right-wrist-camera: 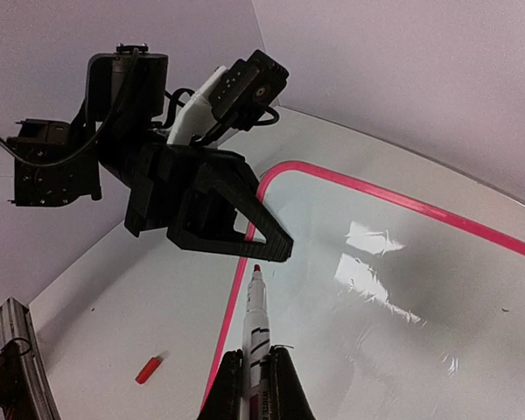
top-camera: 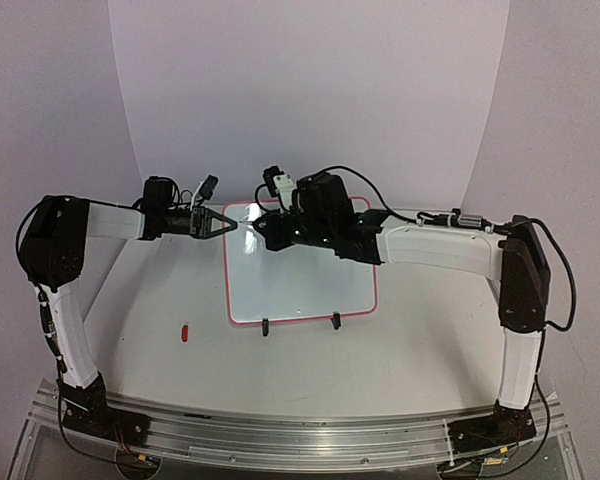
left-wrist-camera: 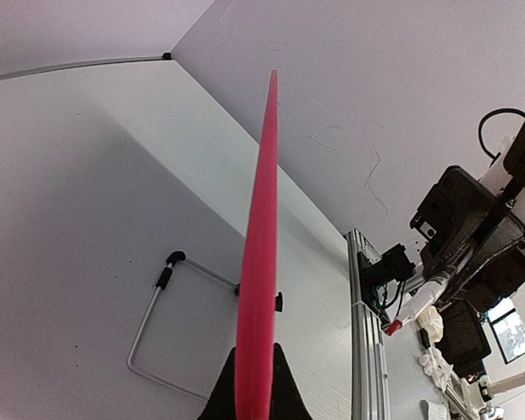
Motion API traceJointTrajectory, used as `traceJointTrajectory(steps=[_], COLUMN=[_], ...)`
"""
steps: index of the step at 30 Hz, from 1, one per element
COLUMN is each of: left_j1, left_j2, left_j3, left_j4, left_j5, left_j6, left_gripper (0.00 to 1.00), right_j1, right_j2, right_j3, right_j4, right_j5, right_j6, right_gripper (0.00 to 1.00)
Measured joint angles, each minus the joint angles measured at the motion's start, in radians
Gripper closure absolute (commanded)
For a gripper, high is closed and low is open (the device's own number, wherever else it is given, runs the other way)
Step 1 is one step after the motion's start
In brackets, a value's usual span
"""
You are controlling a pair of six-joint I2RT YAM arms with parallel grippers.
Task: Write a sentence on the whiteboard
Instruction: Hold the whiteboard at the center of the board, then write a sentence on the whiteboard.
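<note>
The whiteboard stands tilted mid-table, glossy white with a thin red-pink frame and two black clip feet at its near edge. My left gripper is shut on the frame at the board's far left corner. In the left wrist view the red edge runs up from between the black fingers. My right gripper is shut on a white marker. Its red tip points at the board's face just inside the left frame, beside the left gripper's fingers. The sentence is out of view; the face shows only glare.
A small red marker cap lies on the table left of the board, also seen as the cap in the right wrist view. A bent metal wire stand shows under the board's edge. The aluminium base rail runs along the near table edge.
</note>
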State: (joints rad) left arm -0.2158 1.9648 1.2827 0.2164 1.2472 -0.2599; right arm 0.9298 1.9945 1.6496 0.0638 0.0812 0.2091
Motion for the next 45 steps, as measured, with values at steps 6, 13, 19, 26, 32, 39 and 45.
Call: traceJointTrajectory(steps=[6, 13, 19, 26, 32, 39, 45], left_j1=[0.001, 0.001, 0.001, 0.001, 0.001, 0.001, 0.001], left_j2=[0.0, 0.0, 0.0, 0.0, 0.0, 0.0, 0.0], left_j3=[0.0, 0.0, 0.0, 0.0, 0.0, 0.0, 0.0], left_j4=[-0.008, -0.01, -0.011, -0.017, -0.025, -0.027, -0.028], left_j5=[0.002, 0.005, 0.005, 0.005, 0.007, 0.008, 0.008], left_j6=[0.024, 0.028, 0.029, 0.036, 0.047, 0.051, 0.052], left_gripper=[1.0, 1.0, 1.0, 1.0, 1.0, 1.0, 1.0], right_j1=[0.0, 0.003, 0.004, 0.008, 0.008, 0.008, 0.008], right_j2=[0.053, 0.077, 0.085, 0.103, 0.123, 0.136, 0.145], right_j3=[0.077, 0.12, 0.135, 0.168, 0.181, 0.188, 0.204], right_j4=[-0.031, -0.086, -0.136, -0.154, -0.157, -0.167, -0.171], right_j5=[0.03, 0.087, 0.095, 0.086, 0.08, 0.082, 0.084], right_j6=[-0.023, -0.043, -0.048, -0.048, -0.048, -0.048, -0.048], right_gripper=[1.0, 1.0, 1.0, 1.0, 1.0, 1.0, 1.0])
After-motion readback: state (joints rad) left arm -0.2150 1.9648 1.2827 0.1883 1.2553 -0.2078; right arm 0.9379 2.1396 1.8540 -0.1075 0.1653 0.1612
